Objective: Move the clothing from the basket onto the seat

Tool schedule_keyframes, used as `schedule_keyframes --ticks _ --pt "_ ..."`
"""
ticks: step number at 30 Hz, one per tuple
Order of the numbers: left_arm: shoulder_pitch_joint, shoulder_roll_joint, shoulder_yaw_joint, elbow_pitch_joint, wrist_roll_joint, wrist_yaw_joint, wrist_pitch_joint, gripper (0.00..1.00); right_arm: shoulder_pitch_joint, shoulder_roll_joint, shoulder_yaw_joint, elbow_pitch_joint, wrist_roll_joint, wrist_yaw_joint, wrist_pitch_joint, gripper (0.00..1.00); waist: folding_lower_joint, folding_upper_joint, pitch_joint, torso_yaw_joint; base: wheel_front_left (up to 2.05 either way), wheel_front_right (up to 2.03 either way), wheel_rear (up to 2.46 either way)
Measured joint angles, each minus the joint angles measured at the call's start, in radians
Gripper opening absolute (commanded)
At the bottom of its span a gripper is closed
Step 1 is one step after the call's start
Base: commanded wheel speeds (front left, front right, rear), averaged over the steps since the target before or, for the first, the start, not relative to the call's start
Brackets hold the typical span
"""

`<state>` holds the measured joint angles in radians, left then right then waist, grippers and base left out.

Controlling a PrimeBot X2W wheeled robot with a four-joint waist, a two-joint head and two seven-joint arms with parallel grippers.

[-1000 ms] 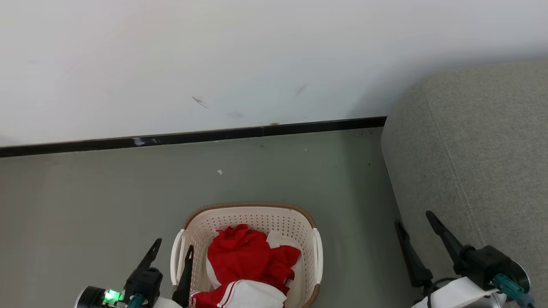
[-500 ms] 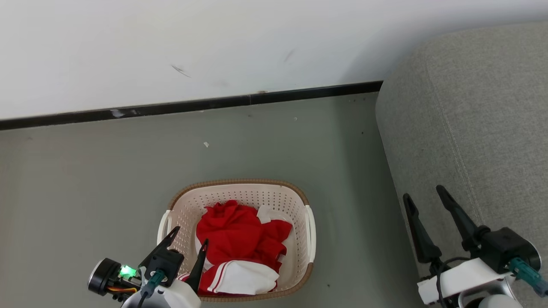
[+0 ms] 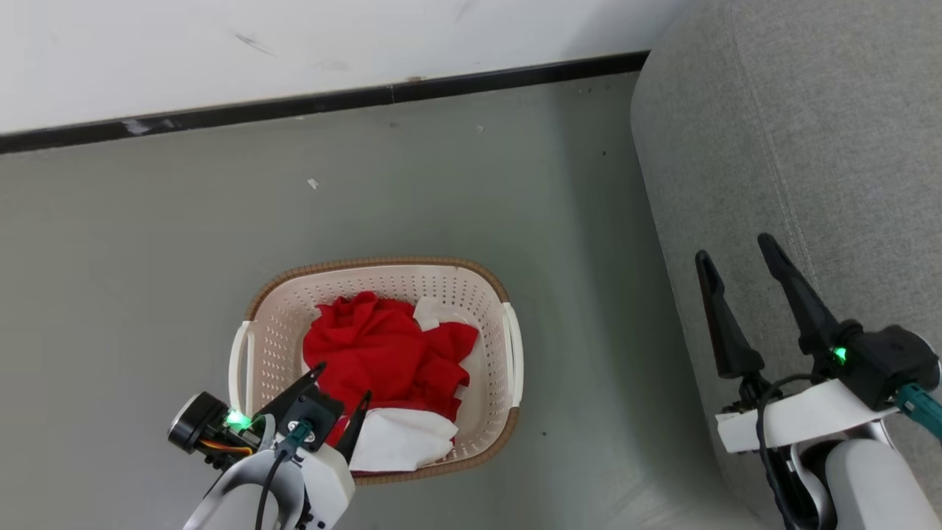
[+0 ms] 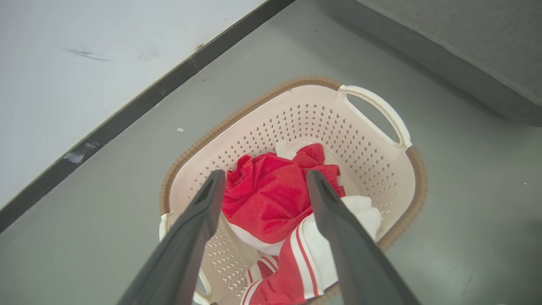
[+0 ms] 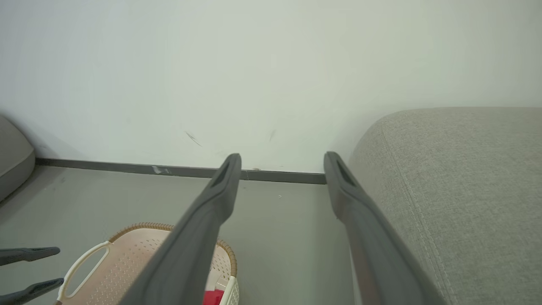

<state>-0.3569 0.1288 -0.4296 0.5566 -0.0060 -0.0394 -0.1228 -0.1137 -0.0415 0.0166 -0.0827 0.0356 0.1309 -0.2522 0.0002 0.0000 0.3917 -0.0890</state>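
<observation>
Head cam has tipped down over the last sec: the wall (image 3: 221, 44) strip up top is thinner, the black skirting (image 3: 294, 107) sits higher in view, and the whole basket (image 3: 383, 261) is now in frame incl. its near rim, cut off 1 s ago. That's cam shift, not the basket moving. Left hand (image 3: 343, 380) has come in over the basket. Its fingers straddled the left handle (image 3: 239, 361) before; now both tips are inside the rim line, above the near-left clothing (image 3: 368, 346). Right hand (image 3: 734, 247) shows higher in view w/ more forearm (image 3: 802, 419), and a green light (image 3: 839, 355) now shows on it.
</observation>
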Motion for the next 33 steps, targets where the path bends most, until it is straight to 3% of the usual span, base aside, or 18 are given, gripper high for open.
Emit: schedule_keyframes --ticks 11,33 --pt "-0.060 0.005 -0.051 0.102 0.017 -0.051 0.068 1.00 -0.122 0.000 0.024 -0.009 0.000 0.000 0.000 1.00 0.0000 0.0000 0.109 -0.041 0.00 0.00 0.00" --pt "-0.180 0.033 -0.120 0.222 0.024 -0.086 0.163 1.00 -0.314 -0.002 0.043 0.014 -0.013 0.000 -0.003 1.00 0.0000 0.0000 0.242 -0.102 0.00 0.00 0.00"
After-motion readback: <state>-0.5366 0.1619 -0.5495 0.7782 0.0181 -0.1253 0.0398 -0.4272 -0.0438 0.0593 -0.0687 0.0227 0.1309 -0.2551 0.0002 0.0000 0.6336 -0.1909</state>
